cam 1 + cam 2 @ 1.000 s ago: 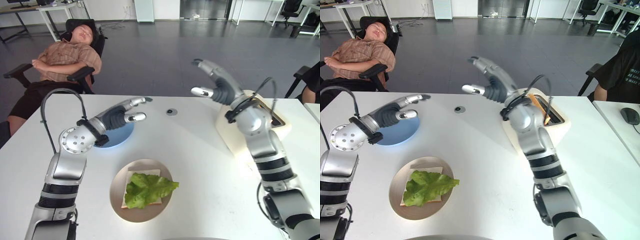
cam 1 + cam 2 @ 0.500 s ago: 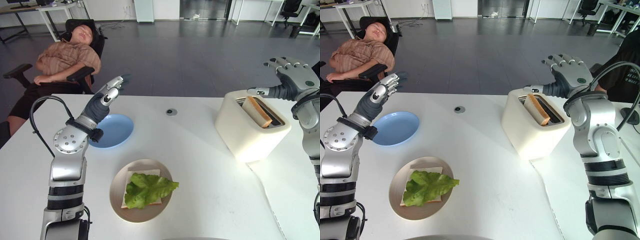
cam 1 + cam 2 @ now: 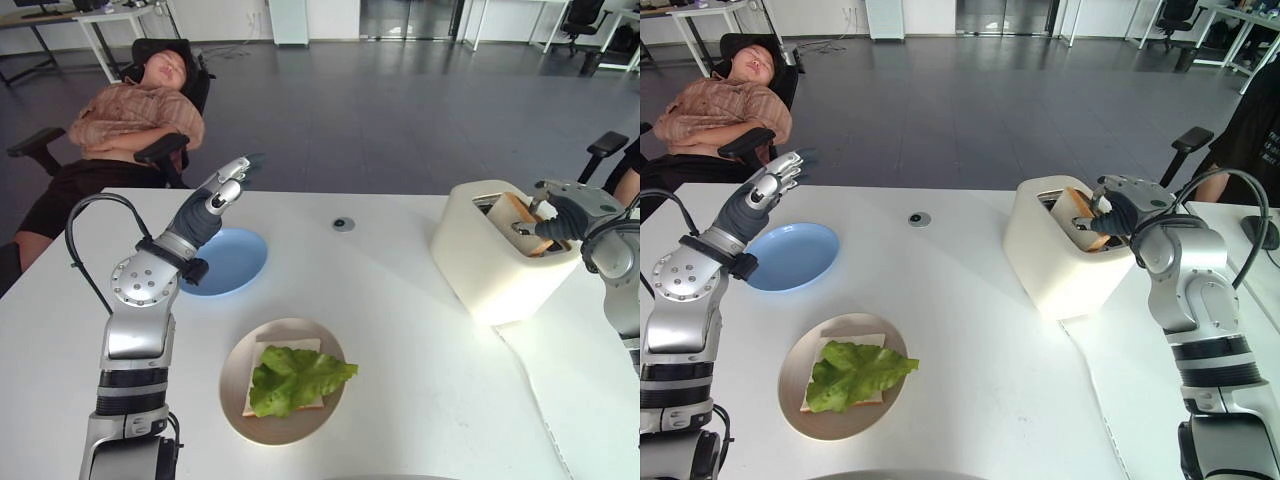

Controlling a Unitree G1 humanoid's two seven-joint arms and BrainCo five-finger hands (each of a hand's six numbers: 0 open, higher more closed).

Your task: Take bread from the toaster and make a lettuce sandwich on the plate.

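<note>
A cream toaster (image 3: 490, 270) stands at the right of the white table, with a bread slice (image 3: 1077, 213) sticking up from its slot. My right hand (image 3: 1120, 210) rests over the toaster's top, fingers curled and pinching the slice's right edge. Near the front centre, a tan plate (image 3: 233, 400) holds a bread slice (image 3: 262, 352) with a lettuce leaf (image 3: 295, 378) on it. My left hand (image 3: 222, 190) hangs in the air over the far rim of a blue plate (image 3: 228, 265), fingers stretched out and holding nothing.
A small round metal disc (image 3: 343, 224) is set in the table near its far edge. Bare white tabletop lies between the toaster and the tan plate. The table's far edge runs just behind the toaster and the blue plate.
My right hand has come down and to the right onto the toaster's slot and curled its fingers on the bread slice. The left hand has risen a little and swung to the left.
</note>
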